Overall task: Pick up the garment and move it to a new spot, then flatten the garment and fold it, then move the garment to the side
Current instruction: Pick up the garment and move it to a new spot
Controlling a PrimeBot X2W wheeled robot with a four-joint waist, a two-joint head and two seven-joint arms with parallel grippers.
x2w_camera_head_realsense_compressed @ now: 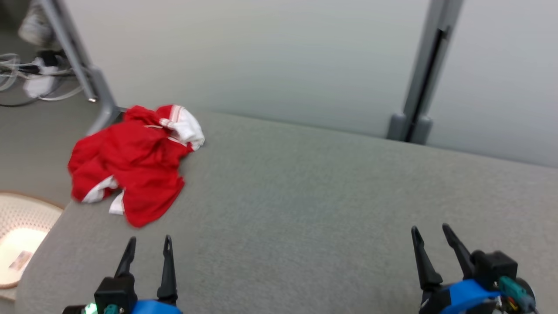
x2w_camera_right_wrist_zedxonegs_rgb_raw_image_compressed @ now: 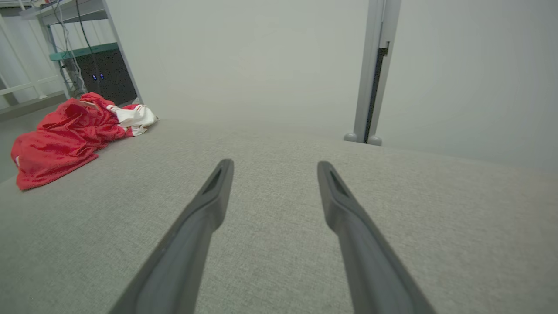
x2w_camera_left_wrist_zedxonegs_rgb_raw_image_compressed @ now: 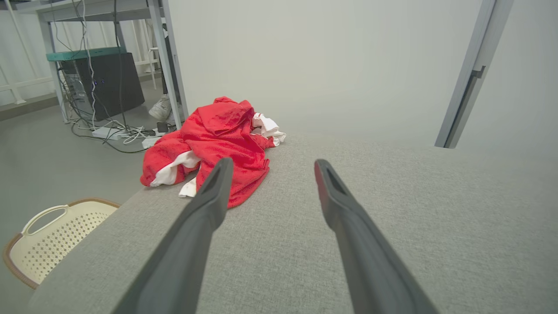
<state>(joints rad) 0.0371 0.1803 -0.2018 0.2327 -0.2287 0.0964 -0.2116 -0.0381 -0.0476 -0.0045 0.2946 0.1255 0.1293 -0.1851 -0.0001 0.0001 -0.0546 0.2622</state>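
Head view: red garment (x2w_camera_head_realsense_compressed: 130, 170) with white trim lies crumpled at the far left corner of the grey cloth-covered bench (x2w_camera_head_realsense_compressed: 305, 196). Its left part seems to overhang the edge. Left end effector (x2w_camera_head_realsense_compressed: 148, 239) sits near it but short of the cloth, fingers spread, nothing held. Right end effector (x2w_camera_head_realsense_compressed: 429, 226) is well apart at the near right, likewise spread and empty. A cream laundry basket (x2w_camera_head_realsense_compressed: 17, 235) stands on the floor beside the bench's left edge.

Handling, by judgement: light, soft, limp fabric with no stiff part. Likely to sag and bunch once lifted, and may drag on the bench cover. Best hold looks like the raised red fold atop the heap, or the near hem facing the left end effector.
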